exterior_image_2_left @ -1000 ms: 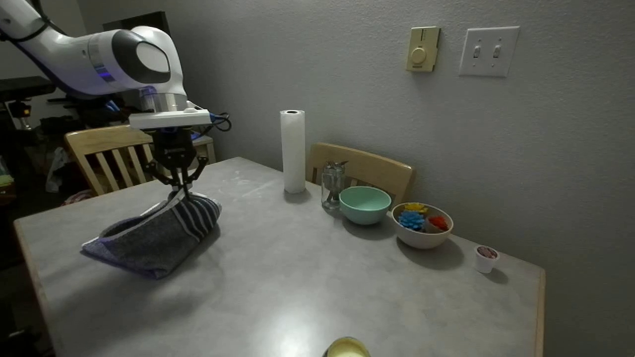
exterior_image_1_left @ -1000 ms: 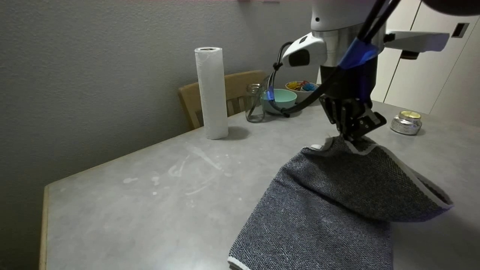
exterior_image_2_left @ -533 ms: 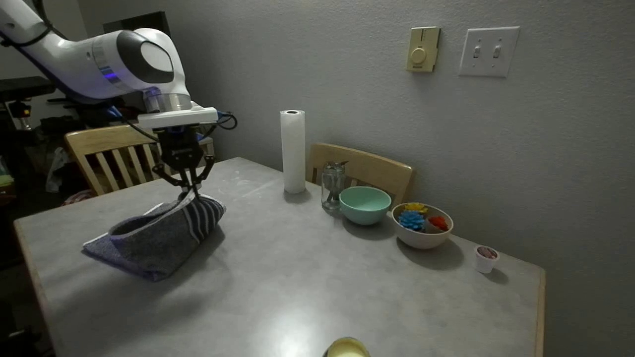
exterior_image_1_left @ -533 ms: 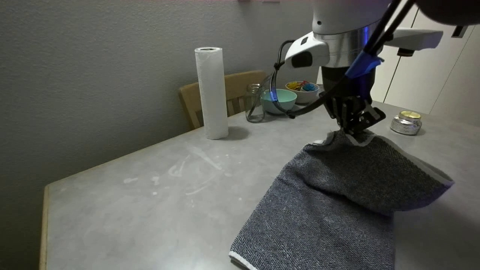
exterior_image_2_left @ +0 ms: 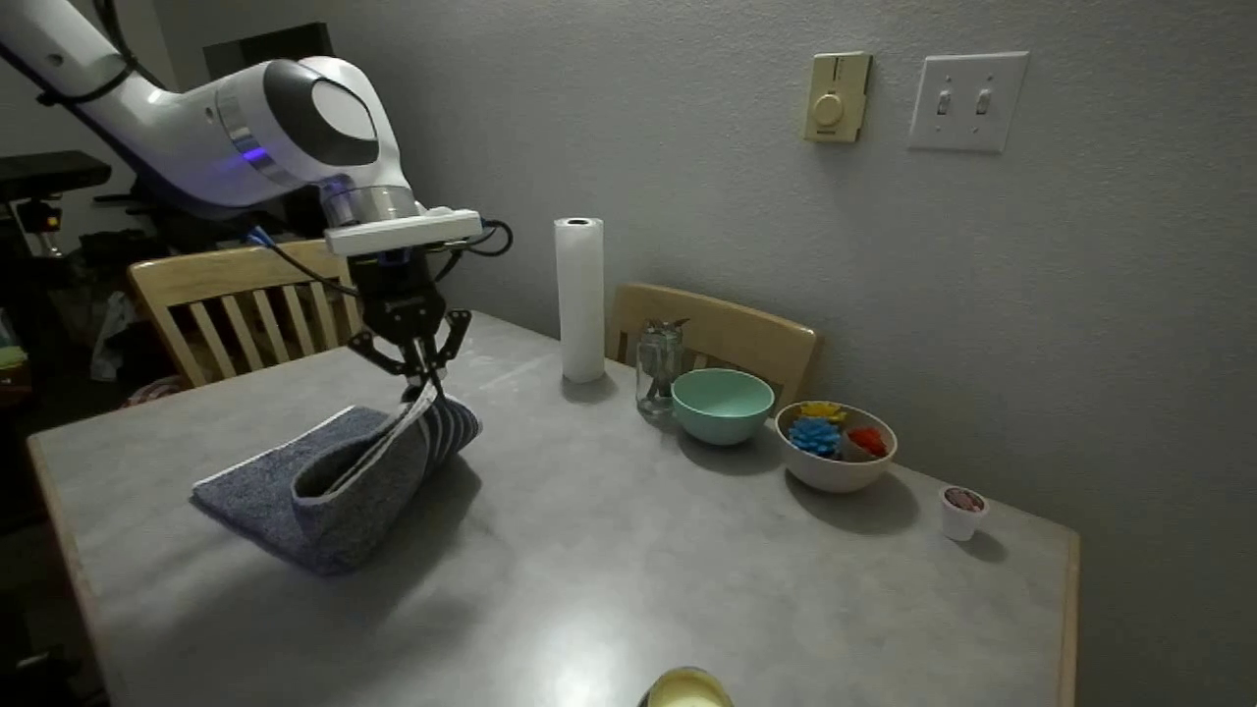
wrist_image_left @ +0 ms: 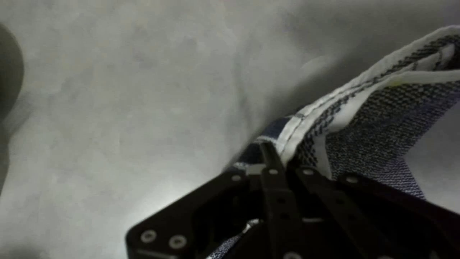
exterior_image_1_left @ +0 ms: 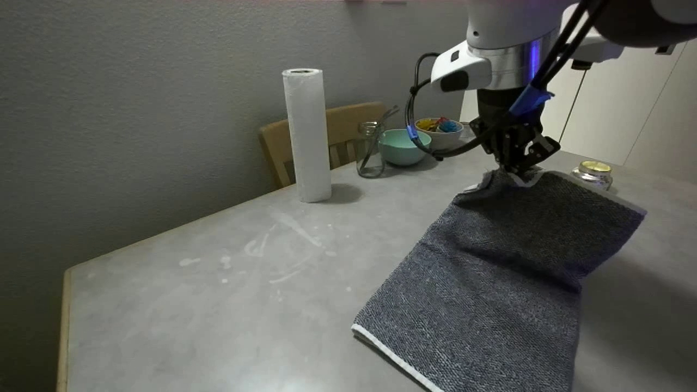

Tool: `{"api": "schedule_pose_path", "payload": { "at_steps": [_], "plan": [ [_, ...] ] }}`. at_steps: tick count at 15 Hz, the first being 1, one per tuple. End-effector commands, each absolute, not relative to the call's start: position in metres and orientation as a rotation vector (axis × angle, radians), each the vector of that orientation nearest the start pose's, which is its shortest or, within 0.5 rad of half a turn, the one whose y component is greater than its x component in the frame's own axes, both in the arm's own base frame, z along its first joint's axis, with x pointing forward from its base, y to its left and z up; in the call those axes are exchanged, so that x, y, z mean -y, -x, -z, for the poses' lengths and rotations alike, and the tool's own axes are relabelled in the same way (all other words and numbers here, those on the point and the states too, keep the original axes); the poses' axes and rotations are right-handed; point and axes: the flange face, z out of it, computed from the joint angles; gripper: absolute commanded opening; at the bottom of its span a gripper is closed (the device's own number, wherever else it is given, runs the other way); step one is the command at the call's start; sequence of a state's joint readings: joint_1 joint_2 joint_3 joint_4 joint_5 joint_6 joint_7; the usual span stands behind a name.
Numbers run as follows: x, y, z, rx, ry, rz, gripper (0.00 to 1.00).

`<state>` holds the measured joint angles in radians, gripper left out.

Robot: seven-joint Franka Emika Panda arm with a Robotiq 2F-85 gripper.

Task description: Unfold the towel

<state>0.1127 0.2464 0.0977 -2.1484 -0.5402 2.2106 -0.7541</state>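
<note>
- Wrist view: the fingers [wrist_image_left: 277, 190] of the hand [wrist_image_left: 284, 162] are seen drawn together, with the light edging [wrist_image_left: 343, 118] of the towel [wrist_image_left: 370, 144] clamped at their tips.
- In both exterior views the towel is suspended in part below the hand: its gripped end is raised off the desk [exterior_image_1_left: 190, 316], and the rest is draped downward from the fingertips.
- In an exterior view the black-and-white striped band [exterior_image_2_left: 450, 432] is shown at the gripped end, just beneath the hand.
- A white paper roll [exterior_image_2_left: 581, 299] is stood upright on the desk, well apart from both towel and hand.
- The gripped end is held on the side nearer the roll; the lower part of the towel is laid on the desk farther from the roll.
- Between these two parts the cloth is bent over on itself, and a hollow fold [exterior_image_2_left: 329, 473] is formed.
- A glass jar [exterior_image_2_left: 658, 368] is placed near the roll, followed, at growing distance from the roll, by a green bowl [exterior_image_2_left: 722, 424], a pale bowl [exterior_image_2_left: 835, 478] in which blue, red and yellow pieces are held, and a small cup [exterior_image_2_left: 960, 515].
- A wooden chair [exterior_image_2_left: 741, 324] is seen behind the roll.
- Well apart from the roll, a silver jar [exterior_image_1_left: 594, 175] with a yellow top is partly hidden by the towel in an exterior view.
</note>
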Motion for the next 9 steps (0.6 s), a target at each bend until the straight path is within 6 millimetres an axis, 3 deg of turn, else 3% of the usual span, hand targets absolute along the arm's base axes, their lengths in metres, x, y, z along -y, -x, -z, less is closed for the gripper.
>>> {"api": "schedule_pose_path", "payload": {
  "at_steps": [1,2,3,4,9],
  "plan": [
    [-0.081,-0.548,-0.269,2.154,2.689,-0.435,0.01],
    [-0.078,-0.549,-0.268,2.14,2.704,-0.434,0.01],
    [-0.072,-0.55,-0.267,2.127,2.721,-0.43,0.13],
    [-0.068,-0.55,-0.266,2.115,2.738,-0.429,0.31],
    [-0.037,-0.549,-0.276,2.104,2.882,-0.494,0.65]
  ]
}}
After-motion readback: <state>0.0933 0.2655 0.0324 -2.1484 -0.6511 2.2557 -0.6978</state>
